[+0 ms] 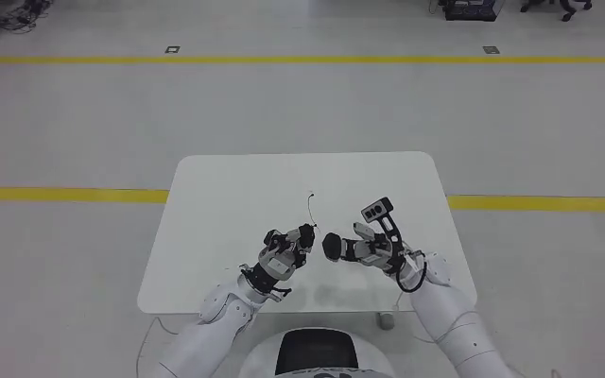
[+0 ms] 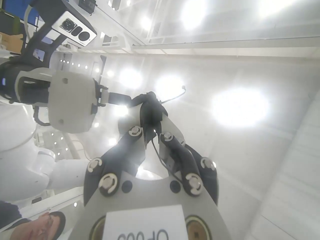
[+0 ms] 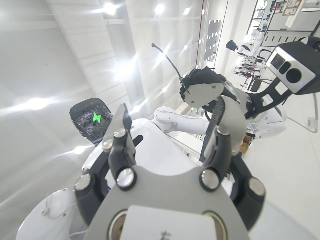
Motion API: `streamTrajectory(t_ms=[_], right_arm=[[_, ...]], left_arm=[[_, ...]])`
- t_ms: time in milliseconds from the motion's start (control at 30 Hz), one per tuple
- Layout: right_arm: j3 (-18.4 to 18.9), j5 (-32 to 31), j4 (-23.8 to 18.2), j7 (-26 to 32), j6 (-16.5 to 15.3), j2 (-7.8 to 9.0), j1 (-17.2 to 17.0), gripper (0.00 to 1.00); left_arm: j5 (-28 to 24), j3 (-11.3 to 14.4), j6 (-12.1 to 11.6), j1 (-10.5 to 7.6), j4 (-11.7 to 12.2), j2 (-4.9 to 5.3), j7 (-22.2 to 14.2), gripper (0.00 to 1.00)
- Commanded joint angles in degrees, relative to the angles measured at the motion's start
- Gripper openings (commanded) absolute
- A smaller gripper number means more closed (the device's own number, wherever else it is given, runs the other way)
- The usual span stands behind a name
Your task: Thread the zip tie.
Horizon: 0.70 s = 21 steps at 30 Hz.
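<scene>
Left fingers [image 1: 304, 234] clamp the zip tie [image 3: 170, 63]; right fingers [image 1: 333, 248], wide at 3 o'clock, should next grip its free end.

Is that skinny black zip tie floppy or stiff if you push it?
Probably bendy but springy: the zip tie stands up from the left tool by itself, yet curves near its tip. It looks very thin, so likely light. A push would probably flex it, not snap it.
</scene>
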Motion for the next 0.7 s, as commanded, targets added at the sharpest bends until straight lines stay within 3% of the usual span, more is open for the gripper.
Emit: streamTrajectory(t_ms=[0, 667], right_arm=[[-0.21, 0.21, 0.05, 0.00, 0.00, -0.12, 0.16, 0.39], [-5.23, 4.83, 5.18, 0.00, 0.00, -0.89, 4.28, 0.35]], left_arm=[[0.00, 0.00, 0.00, 0.00, 0.00, 0.00, 0.00, 0.00], [0.00, 0.00, 0.00, 0.00, 0.00, 0.00, 0.00, 0.00]])
